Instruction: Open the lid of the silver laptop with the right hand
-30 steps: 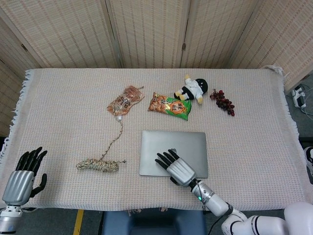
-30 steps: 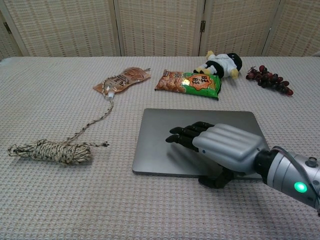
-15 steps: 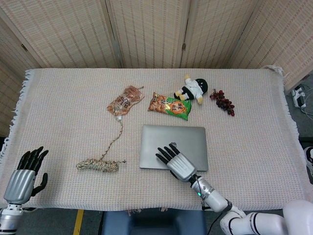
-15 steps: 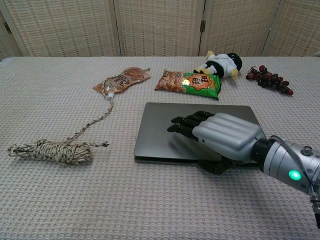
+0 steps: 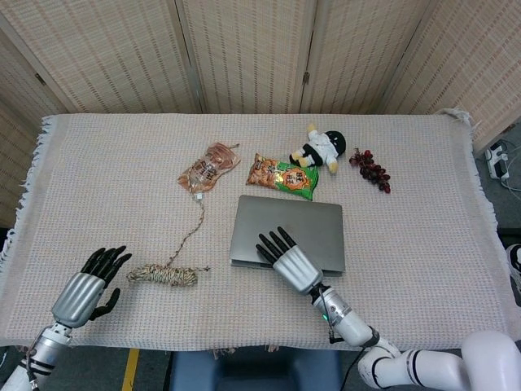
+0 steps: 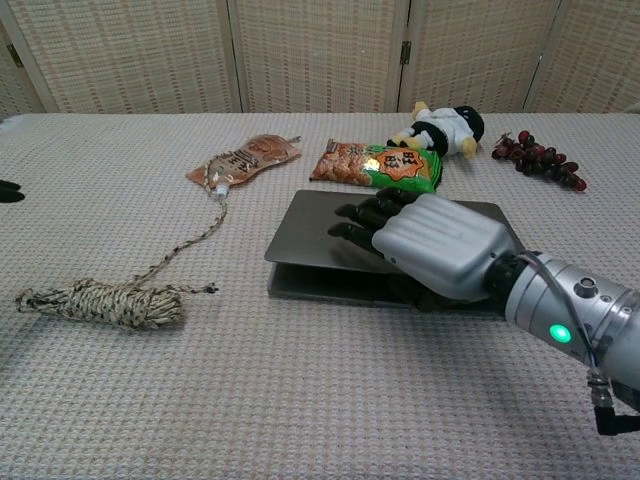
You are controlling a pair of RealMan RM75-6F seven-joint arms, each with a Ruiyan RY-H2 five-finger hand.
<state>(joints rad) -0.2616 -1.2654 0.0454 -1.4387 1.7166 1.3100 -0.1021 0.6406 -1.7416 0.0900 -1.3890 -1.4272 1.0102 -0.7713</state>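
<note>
The silver laptop (image 5: 313,224) lies mid-table with its lid (image 6: 315,232) raised a little at the front edge, so a dark gap shows above the base (image 6: 320,286). My right hand (image 5: 285,259) grips the lid's front edge. Its fingers (image 6: 362,222) lie spread on top of the lid, and the thumb is hidden underneath. My left hand (image 5: 85,289) hovers at the table's near left with fingers apart, holding nothing. Only a dark fingertip of the left hand (image 6: 8,190) shows at the left edge of the chest view.
A coiled rope (image 5: 163,274) lies left of the laptop, its tail running to a brown packet (image 5: 209,167). Behind the laptop are an orange-green snack bag (image 5: 282,176), a plush doll (image 5: 320,149) and dark grapes (image 5: 372,170). A woven cloth (image 5: 423,244) covers the table.
The laptop lid has come up from flat at its front edge, with my right hand on it moving up and back. My left hand has come down and moved right toward the rope.
</note>
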